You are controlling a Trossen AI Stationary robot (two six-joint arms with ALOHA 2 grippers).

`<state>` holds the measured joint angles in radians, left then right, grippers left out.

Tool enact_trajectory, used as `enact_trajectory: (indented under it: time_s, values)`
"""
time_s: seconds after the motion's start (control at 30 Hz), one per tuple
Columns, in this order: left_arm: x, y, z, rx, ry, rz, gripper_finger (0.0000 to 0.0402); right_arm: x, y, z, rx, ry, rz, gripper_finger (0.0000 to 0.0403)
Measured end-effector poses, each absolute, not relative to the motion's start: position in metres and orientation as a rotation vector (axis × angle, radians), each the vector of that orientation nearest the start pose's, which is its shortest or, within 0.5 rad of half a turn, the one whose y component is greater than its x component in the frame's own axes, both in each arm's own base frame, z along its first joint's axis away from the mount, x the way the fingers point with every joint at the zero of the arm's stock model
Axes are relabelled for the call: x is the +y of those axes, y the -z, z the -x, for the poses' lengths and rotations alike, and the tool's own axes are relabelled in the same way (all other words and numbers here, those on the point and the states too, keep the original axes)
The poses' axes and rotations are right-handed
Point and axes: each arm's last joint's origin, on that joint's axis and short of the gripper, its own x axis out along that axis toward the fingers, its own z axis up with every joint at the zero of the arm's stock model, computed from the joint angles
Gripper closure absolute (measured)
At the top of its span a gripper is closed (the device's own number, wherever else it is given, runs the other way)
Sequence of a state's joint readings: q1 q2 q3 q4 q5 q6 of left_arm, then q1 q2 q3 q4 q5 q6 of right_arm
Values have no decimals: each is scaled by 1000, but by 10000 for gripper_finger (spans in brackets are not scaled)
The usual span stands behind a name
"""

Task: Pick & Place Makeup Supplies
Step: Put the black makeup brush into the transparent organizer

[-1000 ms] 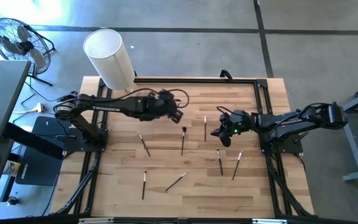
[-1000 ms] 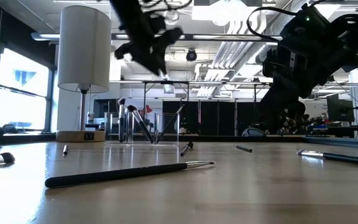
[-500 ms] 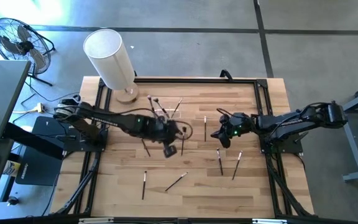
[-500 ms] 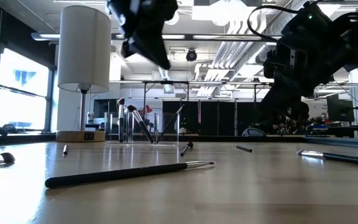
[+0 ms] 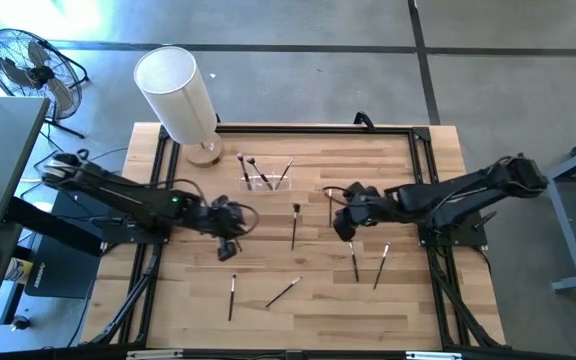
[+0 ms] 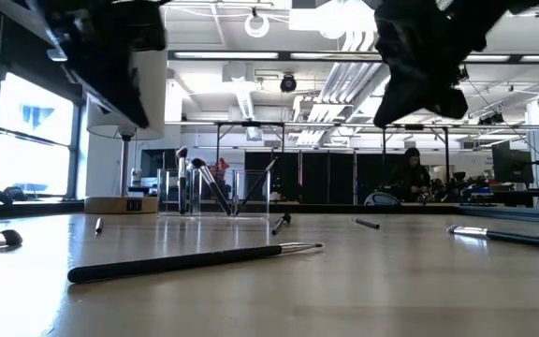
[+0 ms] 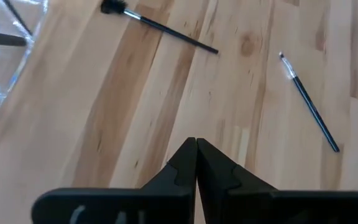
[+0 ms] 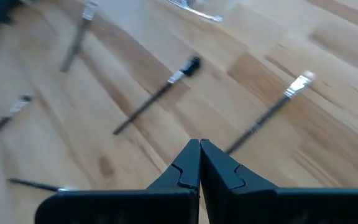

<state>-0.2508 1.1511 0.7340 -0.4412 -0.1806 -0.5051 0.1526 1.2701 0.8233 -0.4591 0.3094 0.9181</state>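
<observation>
Several thin makeup brushes lie flat on the wooden table: one with a dark head (image 5: 294, 225), two at the right (image 5: 353, 260) (image 5: 380, 266), two near the front (image 5: 231, 297) (image 5: 283, 292). More stand in the clear holder (image 5: 264, 178). My left gripper (image 5: 236, 222) hovers left of the dark-headed brush (image 7: 160, 28); it is shut and empty (image 7: 196, 149). My right gripper (image 5: 340, 222) hangs right of that brush, also shut and empty (image 8: 199, 149), above brushes (image 8: 157, 96) (image 8: 269, 115).
A tall white cylinder (image 5: 176, 92) stands on a wooden base at the table's far left corner. A black frame (image 5: 308, 128) runs along the table's edges. Bare wood lies between the brushes in the middle and at the near edge. A long brush (image 6: 195, 260) lies close to the low camera.
My left gripper has drawn back from the clear holder, first toward the near edge, then toward the table's left. The brushes in the holder now show. My right gripper has shifted a little toward the table's left, its arm stretched out farther.
</observation>
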Motion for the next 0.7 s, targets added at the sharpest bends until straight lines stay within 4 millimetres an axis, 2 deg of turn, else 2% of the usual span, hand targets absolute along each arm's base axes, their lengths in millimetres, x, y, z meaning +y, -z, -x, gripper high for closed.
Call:
enact_trajectory:
  time_s: [0.1, 0.23, 0.43, 0.57, 0.7]
  values:
    - [-46, -227, -202, 800, -147, 297, 401, 32, -235, -256, 827, 628, -666, 403]
    - [-42, -228, -187, 762, -141, 306, 401, 38, -232, -265, 946, 769, -758, 403]
    - [-41, -231, -181, 749, -107, 324, 401, 53, -203, -272, 1169, 918, -887, 398]
    - [-42, -232, -180, 758, -88, 332, 401, 58, -178, -273, 1268, 968, -879, 374]
    - [-42, -231, -180, 761, -82, 322, 401, 59, -163, -278, 1292, 979, -873, 339]
